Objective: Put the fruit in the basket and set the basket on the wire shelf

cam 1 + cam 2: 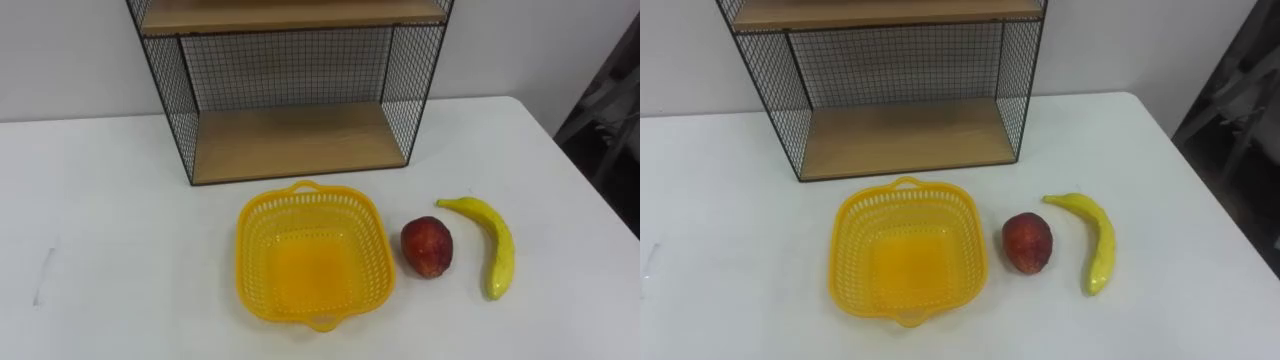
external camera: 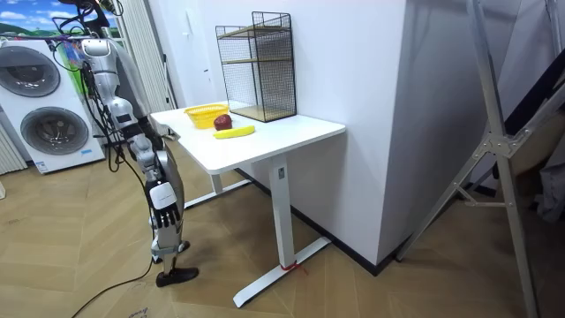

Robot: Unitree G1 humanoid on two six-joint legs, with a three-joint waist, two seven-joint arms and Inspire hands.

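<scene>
**Fruit out on the counter, basket holds nothing, shelf's lower bay open.**

The wire shelf [image 1: 290, 140] sits at the counter's [image 1: 110, 230] far edge against the wall. It has a black mesh back and sides, wood boards and an open front. The basket [image 1: 252, 250] is mid-counter, just in front of the lower board and not touching it. It is yellow lattice plastic, square with rounded corners, with a small loop handle on its far and near rims. The red fruit [image 1: 427, 246], oval with dull mottled skin, lies just right of the basket with a small gap. The banana [image 1: 497, 245], smooth and curved with its stem pointing left, lies right of the fruit, with a strip of counter between it and the right edge. Open white surface runs from the basket to the left edge. In the room view a robot hand [image 2: 169, 134] is by the counter's edge, too small to tell whether released or clenched.
</scene>
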